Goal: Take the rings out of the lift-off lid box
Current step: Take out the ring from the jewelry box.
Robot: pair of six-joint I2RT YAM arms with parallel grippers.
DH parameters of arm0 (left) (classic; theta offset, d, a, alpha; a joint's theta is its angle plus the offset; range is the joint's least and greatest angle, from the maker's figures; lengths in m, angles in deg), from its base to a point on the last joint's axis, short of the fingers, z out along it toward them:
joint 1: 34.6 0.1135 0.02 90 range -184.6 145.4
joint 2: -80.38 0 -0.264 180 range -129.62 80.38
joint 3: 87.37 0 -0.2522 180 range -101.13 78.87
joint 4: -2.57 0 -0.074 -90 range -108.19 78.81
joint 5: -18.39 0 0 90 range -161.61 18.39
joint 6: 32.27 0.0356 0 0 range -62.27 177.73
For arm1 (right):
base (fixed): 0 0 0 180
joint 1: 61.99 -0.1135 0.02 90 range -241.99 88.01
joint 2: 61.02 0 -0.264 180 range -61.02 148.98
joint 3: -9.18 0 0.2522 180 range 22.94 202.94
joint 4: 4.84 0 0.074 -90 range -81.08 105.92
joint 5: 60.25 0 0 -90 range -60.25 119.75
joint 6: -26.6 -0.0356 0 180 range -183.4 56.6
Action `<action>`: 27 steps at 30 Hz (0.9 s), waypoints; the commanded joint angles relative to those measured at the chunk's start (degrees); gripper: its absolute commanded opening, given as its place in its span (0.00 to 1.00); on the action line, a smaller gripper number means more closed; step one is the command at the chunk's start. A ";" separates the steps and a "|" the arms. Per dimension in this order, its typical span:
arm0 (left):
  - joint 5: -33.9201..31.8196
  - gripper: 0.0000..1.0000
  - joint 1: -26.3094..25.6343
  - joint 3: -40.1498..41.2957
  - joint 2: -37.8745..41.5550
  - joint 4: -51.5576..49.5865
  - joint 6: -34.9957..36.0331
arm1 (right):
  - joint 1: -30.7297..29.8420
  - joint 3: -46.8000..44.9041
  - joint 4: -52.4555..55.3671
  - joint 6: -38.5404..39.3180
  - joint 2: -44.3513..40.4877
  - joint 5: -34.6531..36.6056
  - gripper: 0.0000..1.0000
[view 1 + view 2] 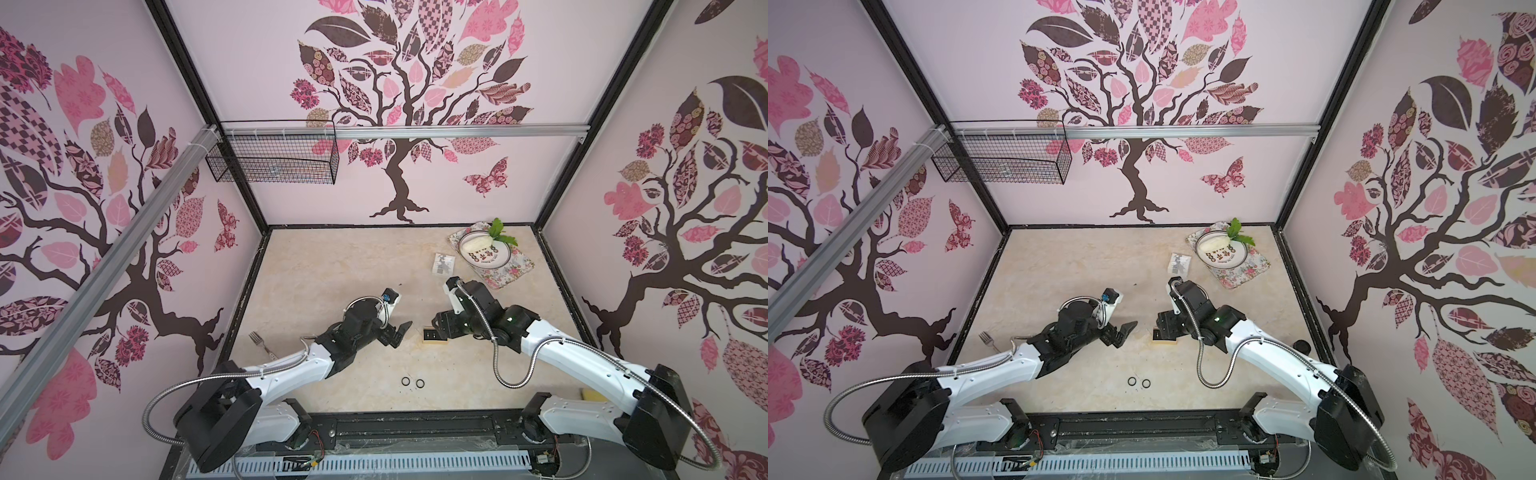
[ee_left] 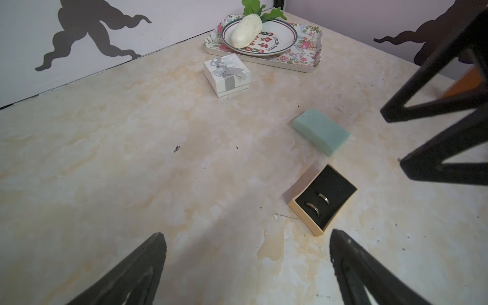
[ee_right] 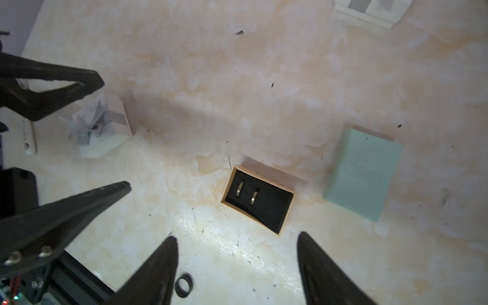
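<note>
While two pale rings (image 3: pixel 239 188) sit in the box (image 3: pixel 264 178), the left tool (image 2: pixel 247 233) and right tool (image 3: pixel 236 235) gape empty.

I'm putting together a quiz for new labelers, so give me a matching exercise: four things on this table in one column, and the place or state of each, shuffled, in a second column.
Things:
1. tan box
2. green lid
3. white box
4. black rings

Places or states:
A. closed, silver ribbon on top
B. on the bare table, near the front edge between the arms
C. open, two thin rings in its black insert
D. lying flat beside the open box

Pairs: 1-C, 2-D, 3-A, 4-B
</note>
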 commanded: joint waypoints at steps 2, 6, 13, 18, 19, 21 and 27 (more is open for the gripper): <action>0.74 0.98 -0.13 -1.48 -7.37 13.61 -0.70 | -0.41 -3.53 -4.91 -4.84 1.77 -0.47 0.47; 3.36 0.98 -0.18 -1.32 -15.31 22.40 -0.86 | -0.41 -6.40 -8.43 -5.39 4.83 0.08 0.41; 5.15 0.98 -0.26 -1.96 -24.81 32.11 -1.31 | -0.45 -5.71 -8.97 -5.27 9.56 -1.09 0.39; 5.36 0.98 -0.70 -2.76 -27.30 33.25 -1.80 | -0.38 -6.87 -10.30 -5.41 9.78 -0.10 0.38; 5.30 0.98 -0.86 -2.98 -27.64 33.10 -1.69 | -0.45 -7.00 -10.47 -5.41 9.86 0.03 0.38; 4.99 0.98 -1.02 -3.32 -28.23 32.58 -1.62 | -0.48 -7.21 -10.67 -5.48 10.29 0.23 0.37; 3.66 0.98 -1.31 -4.03 -29.35 30.82 -1.11 | -0.44 -8.56 -13.10 -6.36 11.42 0.27 0.34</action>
